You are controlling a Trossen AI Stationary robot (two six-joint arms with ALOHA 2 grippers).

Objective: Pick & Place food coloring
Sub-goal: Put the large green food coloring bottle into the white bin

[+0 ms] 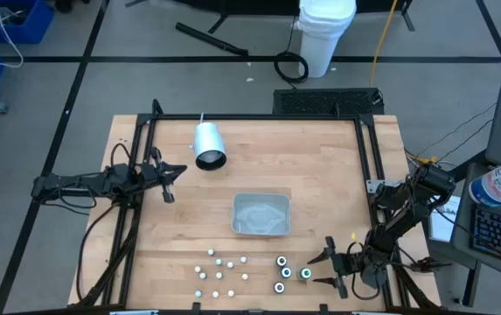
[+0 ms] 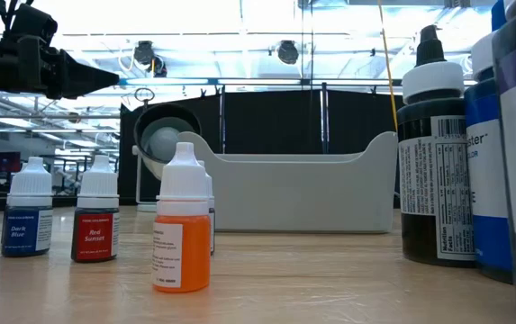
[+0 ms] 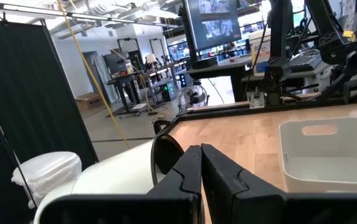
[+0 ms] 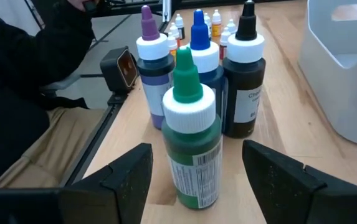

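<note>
The right gripper (image 4: 197, 177) was low near the front right corner of the tabletop (image 1: 320, 166), its fingers apart on both sides of the green-capped food coloring bottle (image 4: 192, 140), probably lined up to grasp it. Three larger bottles (image 4: 203, 68) stood just behind it, leaving little room. The grey tray (image 1: 261, 214) sat near the middle with free wood around it. The left gripper (image 1: 170, 179) waited by the left edge, fingers together.

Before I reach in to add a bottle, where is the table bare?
Bare wood lies between the white cylinder and the grey tray, and along the far edge right of the cylinder. It is crowded near the front edge: small dropper bottles, four larger bottles, and the open right end effector by them.
</note>
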